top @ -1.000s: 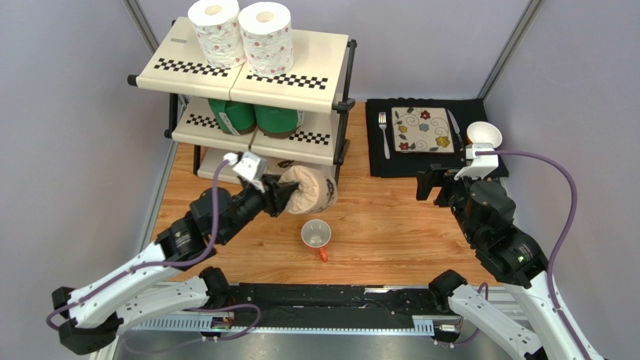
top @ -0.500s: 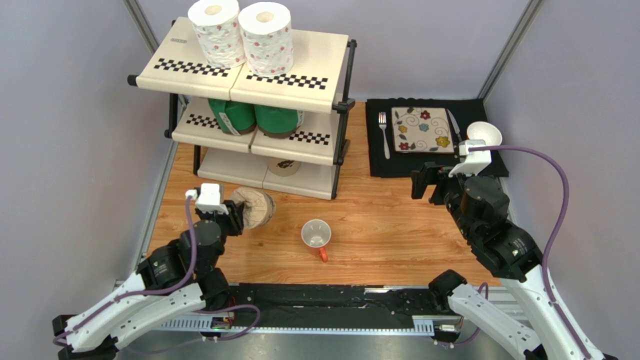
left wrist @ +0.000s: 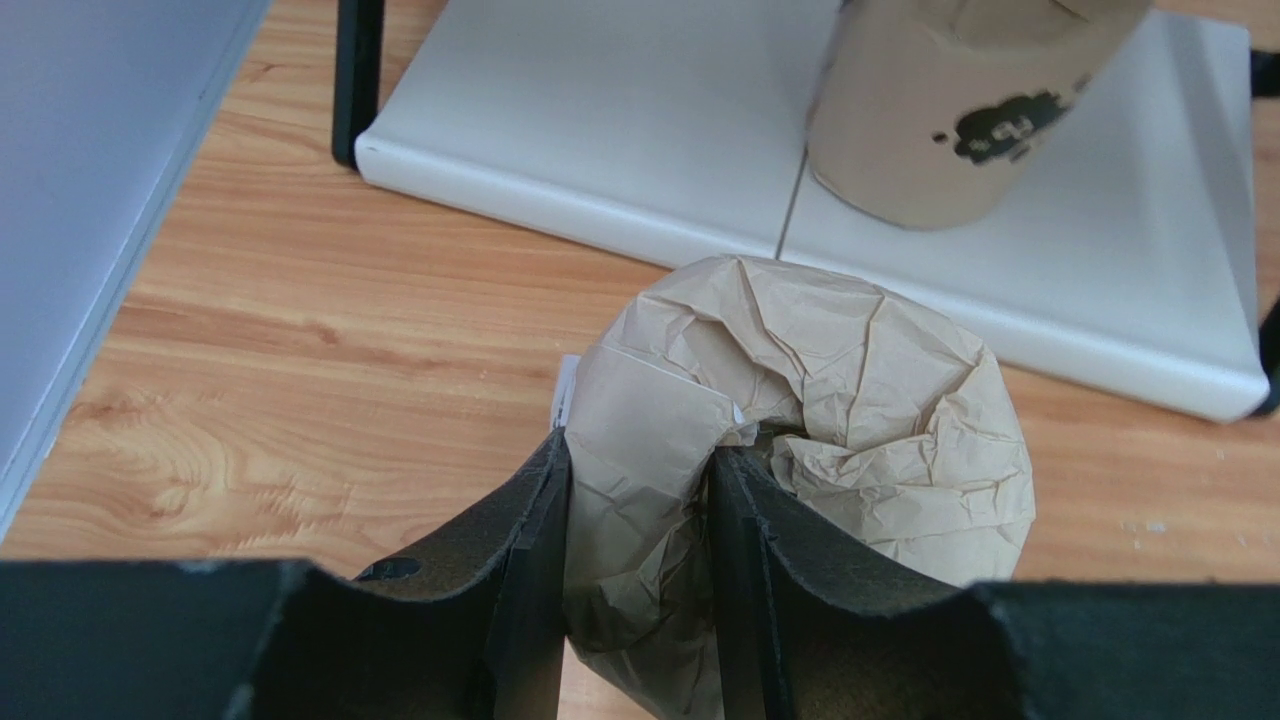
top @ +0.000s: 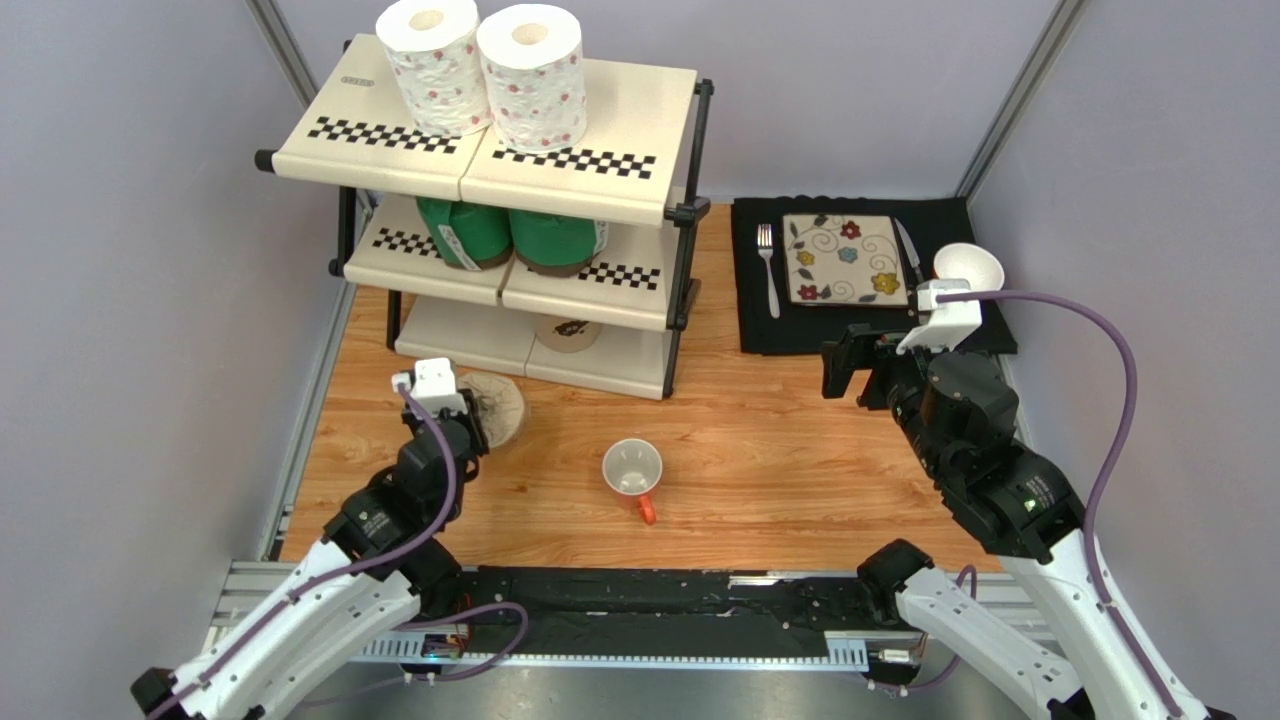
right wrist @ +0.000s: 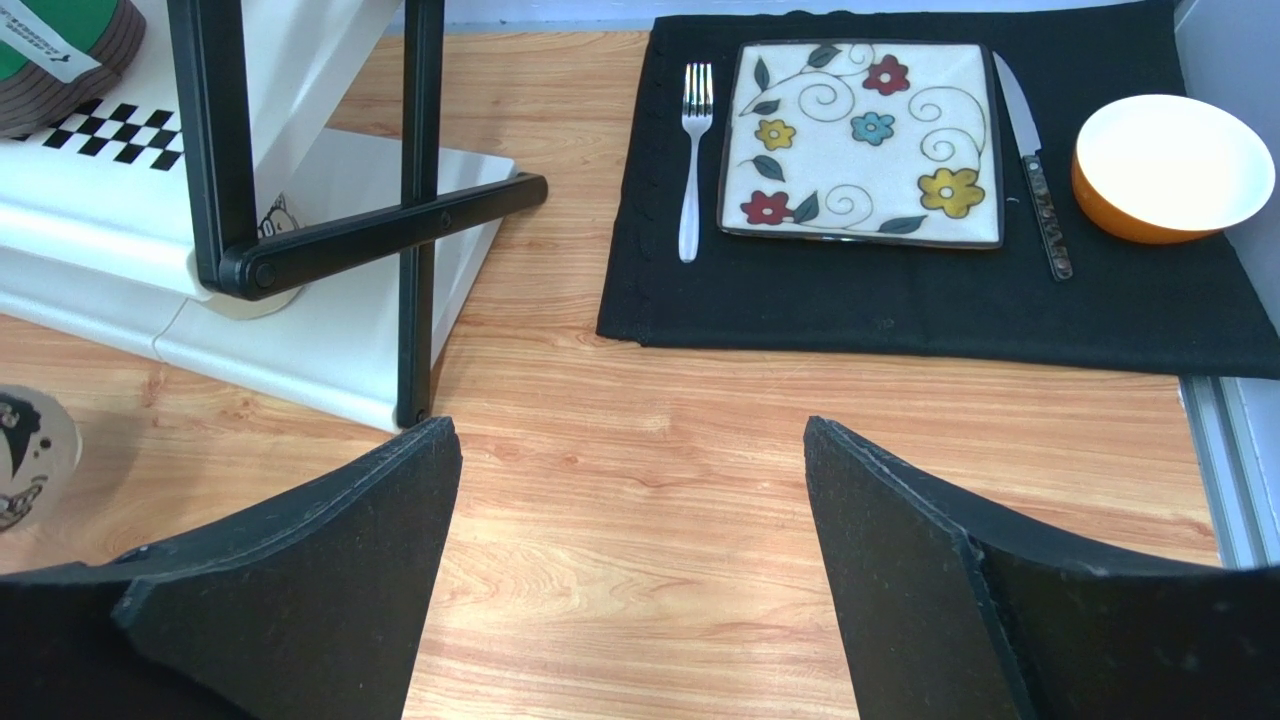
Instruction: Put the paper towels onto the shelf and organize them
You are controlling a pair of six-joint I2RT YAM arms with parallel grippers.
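My left gripper (top: 467, 422) is shut on a tan-brown paper towel roll (top: 496, 407), low over the wood just in front of the left end of the shelf (top: 631, 162). In the left wrist view the gripper (left wrist: 639, 453) has the crumpled wrapper of the roll (left wrist: 842, 435) pinched between its jaws. A second tan roll (left wrist: 962, 105) stands on the bottom tier (left wrist: 601, 135). Two white floral rolls (top: 484, 63) stand on the top tier and two green rolls (top: 511, 233) on the middle tier. My right gripper (top: 842, 368) is open and empty, right of the shelf (right wrist: 628, 438).
A white mug with a red handle (top: 633, 471) lies on the wood in front of the shelf. A black placemat (top: 962, 323) at the back right holds a floral plate (top: 845, 258), a fork, a knife and a bowl (top: 969, 269). A black shelf post (right wrist: 418, 210) stands well to the left of my right gripper.
My left arm has pulled back and to the left with the tan roll, from the right part of the bottom tier to the wood at the shelf's left front. The right arm has barely moved.
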